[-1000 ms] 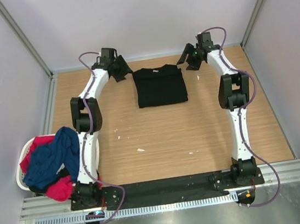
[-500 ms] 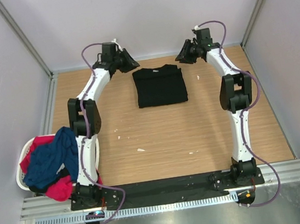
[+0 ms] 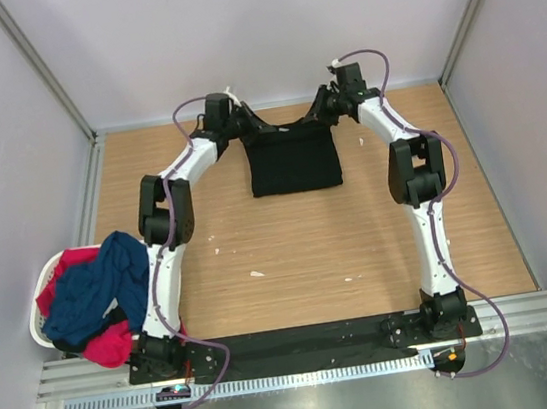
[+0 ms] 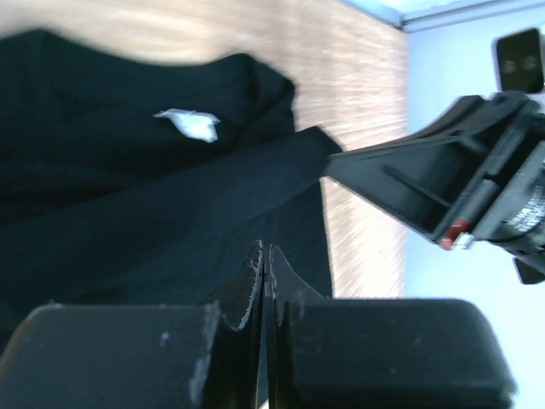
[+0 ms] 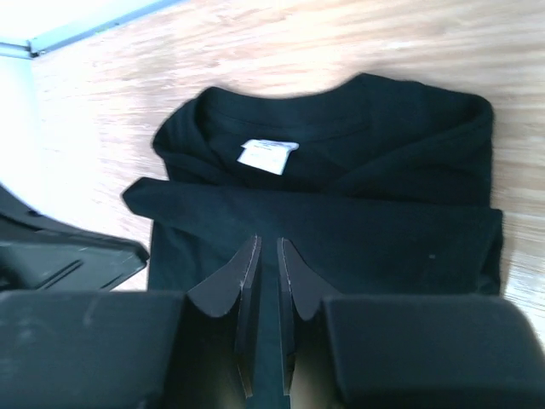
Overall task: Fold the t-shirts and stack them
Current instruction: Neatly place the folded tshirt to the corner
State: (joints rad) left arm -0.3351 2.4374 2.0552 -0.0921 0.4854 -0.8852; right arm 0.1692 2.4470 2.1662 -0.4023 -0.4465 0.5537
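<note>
A black t-shirt (image 3: pixel 293 160) lies folded into a rectangle at the back middle of the table, collar and white label (image 5: pixel 266 155) toward the far wall. My left gripper (image 3: pixel 251 127) hovers over its far left corner with the jaws pressed together on nothing (image 4: pixel 266 251). Over the far right corner is my right gripper (image 3: pixel 320 114), its jaws (image 5: pixel 268 243) a narrow gap apart with only the black t-shirt (image 5: pixel 375 230) showing below. A navy t-shirt (image 3: pixel 97 283) and a red-pink t-shirt (image 3: pixel 111 345) lie heaped in the basket.
The white laundry basket (image 3: pixel 38 314) sits at the table's left edge beside the left arm's base. Small white scraps (image 3: pixel 255 273) dot the wooden table in front of the black shirt. Walls close in on the back and both sides.
Both grippers swung inward from beside the black t-shirt to over its far corners. Both sets of jaws narrowed, the left fully together.
</note>
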